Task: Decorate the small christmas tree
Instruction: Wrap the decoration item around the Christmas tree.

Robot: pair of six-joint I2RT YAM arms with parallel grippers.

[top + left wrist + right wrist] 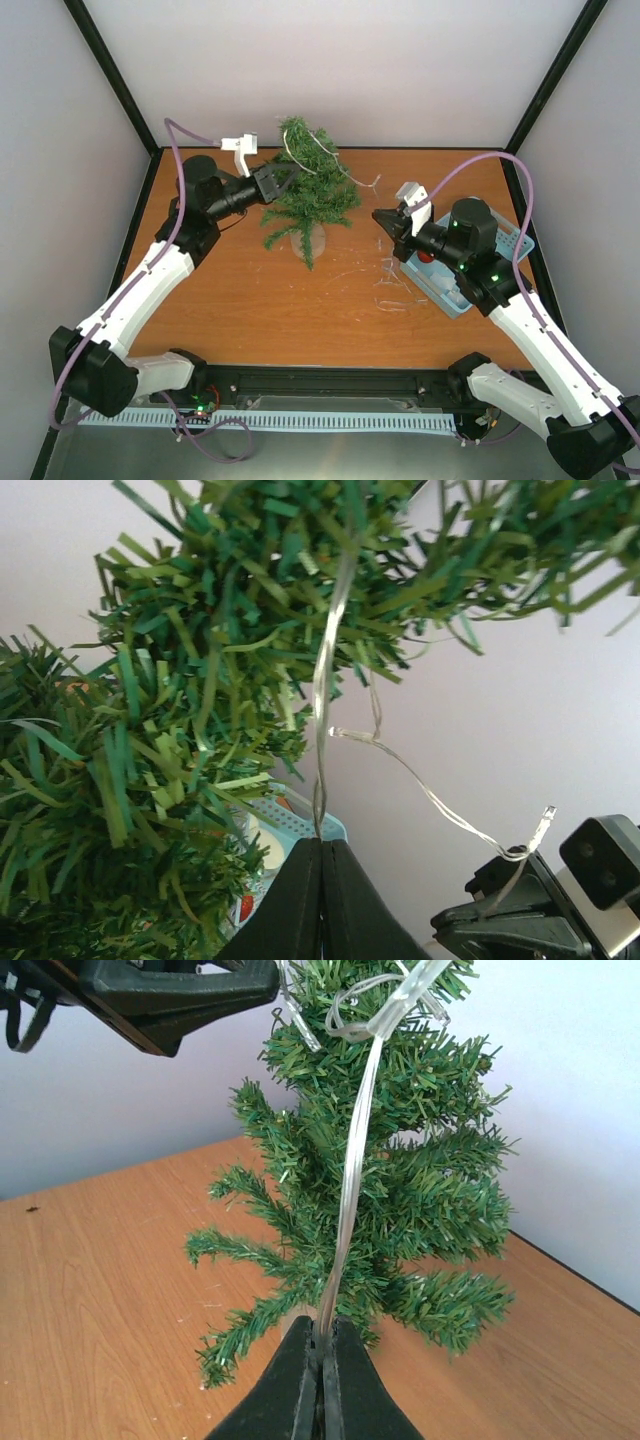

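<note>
The clear strand (350,1190) is shown pinched in the left gripper (322,842) and right gripper (322,1332) by the wrist views; overhead, both are seen flanking the small christmas tree (310,195).

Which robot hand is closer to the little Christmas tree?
Left. The left gripper is against the branches of the small christmas tree, on its left. The right gripper is off to its right, apart. Both pinch a clear string.
</note>
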